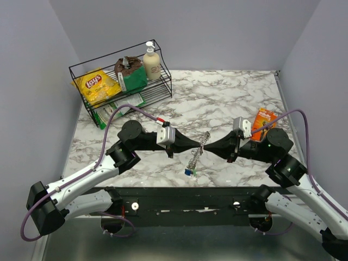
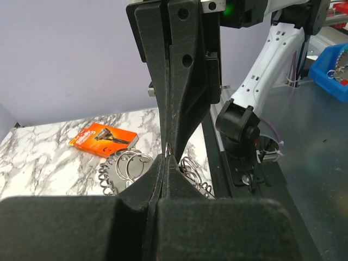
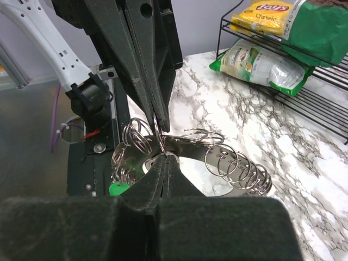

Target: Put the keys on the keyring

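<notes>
Gripping the keyring (image 1: 193, 159), left tool (image 2: 167, 156) and right tool (image 3: 163, 157) meet; the rack (image 1: 92, 61) holds chips (image 1: 97, 84) and a bottle (image 1: 151, 60).

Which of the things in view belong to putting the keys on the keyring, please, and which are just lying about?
Job in hand: keyring, keys, left gripper and right gripper, both shut on the keyring.

Lying about: wire rack, Lay's chips bag, green bag, pump bottle, orange box.

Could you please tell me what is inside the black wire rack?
A yellow Lay's bag, a green-brown bag, a pump bottle; below, a green-white packet, partly covered by the bags above.
</notes>
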### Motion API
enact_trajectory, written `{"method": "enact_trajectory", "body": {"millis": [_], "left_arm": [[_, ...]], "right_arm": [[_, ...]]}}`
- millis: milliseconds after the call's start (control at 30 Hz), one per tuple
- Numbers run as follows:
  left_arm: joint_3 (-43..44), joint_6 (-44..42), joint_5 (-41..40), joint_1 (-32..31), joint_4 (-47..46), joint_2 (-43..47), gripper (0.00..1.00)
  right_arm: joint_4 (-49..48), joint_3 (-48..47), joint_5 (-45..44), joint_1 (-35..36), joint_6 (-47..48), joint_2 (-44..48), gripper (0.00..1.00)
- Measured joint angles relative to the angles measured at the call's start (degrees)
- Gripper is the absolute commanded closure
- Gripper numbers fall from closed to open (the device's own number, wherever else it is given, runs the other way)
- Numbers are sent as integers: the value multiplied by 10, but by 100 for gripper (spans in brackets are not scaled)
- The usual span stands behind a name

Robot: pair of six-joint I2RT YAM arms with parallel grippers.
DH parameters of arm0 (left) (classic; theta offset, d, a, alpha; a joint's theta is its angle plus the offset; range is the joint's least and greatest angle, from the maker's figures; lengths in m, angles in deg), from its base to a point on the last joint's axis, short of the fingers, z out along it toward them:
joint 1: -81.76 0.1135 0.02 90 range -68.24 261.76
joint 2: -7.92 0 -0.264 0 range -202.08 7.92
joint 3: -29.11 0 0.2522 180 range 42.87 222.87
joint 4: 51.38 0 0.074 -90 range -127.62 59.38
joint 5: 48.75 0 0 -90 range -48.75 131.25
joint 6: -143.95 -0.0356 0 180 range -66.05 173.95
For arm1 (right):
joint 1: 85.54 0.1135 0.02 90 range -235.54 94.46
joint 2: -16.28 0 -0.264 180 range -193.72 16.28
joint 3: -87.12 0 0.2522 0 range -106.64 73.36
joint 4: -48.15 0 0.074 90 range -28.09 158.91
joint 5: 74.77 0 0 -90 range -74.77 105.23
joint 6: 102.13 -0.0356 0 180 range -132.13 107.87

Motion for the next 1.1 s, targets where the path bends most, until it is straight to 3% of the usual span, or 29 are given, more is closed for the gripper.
{"method": "enact_trajectory", "body": {"millis": [800,867,1100], "left_arm": [[-16,34,7,3,-44,0,100],[-17,40,10,3,-51,-1,100],[-19,48,12,3,-80,-3,100]], "right_arm": [[-8,7,23,0,0,-26,99],[-9,7,23,0,0,-26,93],[-5,18,13,0,0,-4,57]]}}
